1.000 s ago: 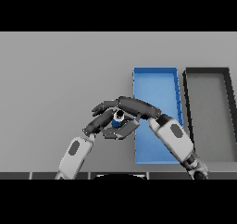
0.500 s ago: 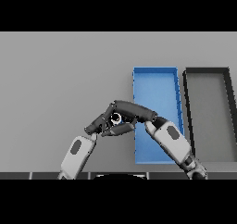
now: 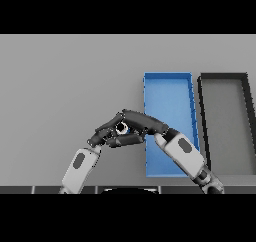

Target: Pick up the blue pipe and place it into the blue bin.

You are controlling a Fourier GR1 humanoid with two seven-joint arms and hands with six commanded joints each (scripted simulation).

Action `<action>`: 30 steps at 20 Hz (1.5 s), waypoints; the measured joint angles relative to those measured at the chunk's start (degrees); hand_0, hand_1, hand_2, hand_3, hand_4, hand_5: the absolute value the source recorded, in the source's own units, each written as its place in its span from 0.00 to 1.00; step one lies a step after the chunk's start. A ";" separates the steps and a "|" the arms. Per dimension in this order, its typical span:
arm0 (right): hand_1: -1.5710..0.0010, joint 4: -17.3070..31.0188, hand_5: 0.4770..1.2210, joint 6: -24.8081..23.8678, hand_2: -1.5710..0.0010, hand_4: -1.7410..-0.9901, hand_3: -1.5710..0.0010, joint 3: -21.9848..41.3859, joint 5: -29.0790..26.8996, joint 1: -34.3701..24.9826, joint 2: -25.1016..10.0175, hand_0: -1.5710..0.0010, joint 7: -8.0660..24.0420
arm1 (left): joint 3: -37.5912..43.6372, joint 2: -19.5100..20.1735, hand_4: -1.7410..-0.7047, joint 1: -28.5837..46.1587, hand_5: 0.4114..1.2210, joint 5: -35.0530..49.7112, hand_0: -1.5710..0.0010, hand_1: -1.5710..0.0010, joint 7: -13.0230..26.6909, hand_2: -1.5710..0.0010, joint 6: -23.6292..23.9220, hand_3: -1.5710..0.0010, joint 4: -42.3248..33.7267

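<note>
Tabletop [image 3: 60, 86], plain grey, fills the left part of the head view and carries nothing there. Coming up from the lower edge, the left arm ends in the left robot hand [image 3: 104, 134], dark, its fingers curled in toward the middle of the scene. Right against it sits the blue pipe [image 3: 123, 129], of which only a small pale round end with a bit of blue beside it shows between the two hands; it lies just left of the blue bin, outside its wall, and whether it rests on the tabletop or is lifted cannot be told. The right robot hand [image 3: 145, 124] reaches across from the right, its fingers laid over the top of the pipe and meeting those of the left, so both hands are closed around the pipe. The right forearm crosses over the lower right part of the blue bin [image 3: 168, 76], a long rectangular tray standing lengthwise away from the robot. Just beside it, farther right, stands a dark grey bin [image 3: 222, 76] of much the same shape, the two walls close together.
</note>
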 measured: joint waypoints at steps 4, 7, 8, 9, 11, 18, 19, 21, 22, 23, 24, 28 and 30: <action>0.00 -0.71 0.99 -1.60 0.00 0.00 0.00 0.34 0.00 0.12 0.62 0.00 4.24 | -0.10 1.18 0.63 -1.12 0.76 -3.72 0.76 0.78 -0.98 0.78 -3.97 0.81 1.02; 0.00 -1.69 1.00 -1.75 0.00 0.00 0.00 0.66 1.06 0.90 -0.02 0.00 2.15 | 0.42 0.52 0.72 -0.57 0.44 -3.37 0.88 0.89 4.29 0.89 -3.41 0.90 0.36; 0.00 -1.42 1.00 -2.26 0.00 0.00 0.00 1.29 2.12 0.92 0.59 0.00 1.78 | 0.60 0.15 0.73 -0.62 0.36 -3.27 0.90 0.91 5.28 0.91 -3.07 0.92 0.56; 0.00 -1.24 1.00 -2.30 0.00 0.00 0.00 1.26 2.23 1.24 0.33 0.00 1.31 | 0.56 -0.18 0.74 -0.31 0.29 -2.87 0.92 0.93 5.98 0.93 -3.21 0.94 0.62; 0.00 -1.81 1.00 -2.73 0.00 0.00 0.00 1.25 1.51 0.98 0.55 0.00 0.82 | 1.21 -0.08 0.75 0.22 0.19 -1.83 0.95 0.95 7.85 0.95 -3.38 0.96 0.58; 0.00 -1.54 1.00 -5.39 0.00 0.00 0.00 -3.27 -9.63 -2.26 1.27 0.00 5.13 | 0.59 0.02 0.80 0.23 0.07 -4.60 0.99 0.99 6.88 0.99 -1.77 0.99 2.15; 0.00 -1.63 1.00 -6.72 0.00 0.00 0.00 -4.62 -12.44 -4.07 1.32 0.00 7.56 | 0.35 -0.02 0.80 0.54 0.06 -4.65 0.99 0.99 6.53 0.99 -1.77 0.99 1.95; 0.00 -1.58 1.00 -8.73 0.00 0.00 0.00 -7.17 -17.29 -8.89 0.69 0.00 10.26 | 0.56 0.15 0.80 0.40 0.05 -4.36 0.99 0.99 7.27 1.00 -2.01 1.00 1.82; 0.00 -1.18 1.00 -8.79 0.00 0.00 0.00 -8.62 -19.75 -10.60 -0.26 0.00 10.92 | 0.57 0.61 0.81 0.64 0.04 -4.32 1.00 1.00 6.99 1.00 -2.18 1.00 1.18; 0.00 -0.50 1.00 -8.98 0.00 0.00 0.00 -9.88 -21.96 -13.95 -0.57 0.00 11.12 | 0.63 0.76 0.81 0.91 0.04 -3.93 1.00 1.00 7.66 1.00 -2.62 1.00 1.14; 0.00 1.03 1.00 -8.90 0.00 0.00 0.00 -11.66 -23.66 -17.02 -1.32 0.00 10.19 | 0.43 0.68 0.81 1.09 0.03 -3.67 1.00 1.00 7.90 1.00 -2.86 1.00 0.59; 0.00 6.55 1.00 -14.87 0.00 0.00 0.00 -18.27 -22.65 -25.27 -5.98 0.00 7.13 | 0.67 0.39 0.81 0.12 0.02 -3.83 1.00 1.00 10.03 1.00 -2.75 1.00 1.20; 0.00 10.80 1.00 -16.28 0.00 0.00 0.00 -20.87 -21.30 -28.31 -9.13 0.00 7.62 | 0.52 0.71 0.82 0.43 0.02 -4.18 1.00 1.00 9.76 1.00 -2.73 1.00 0.97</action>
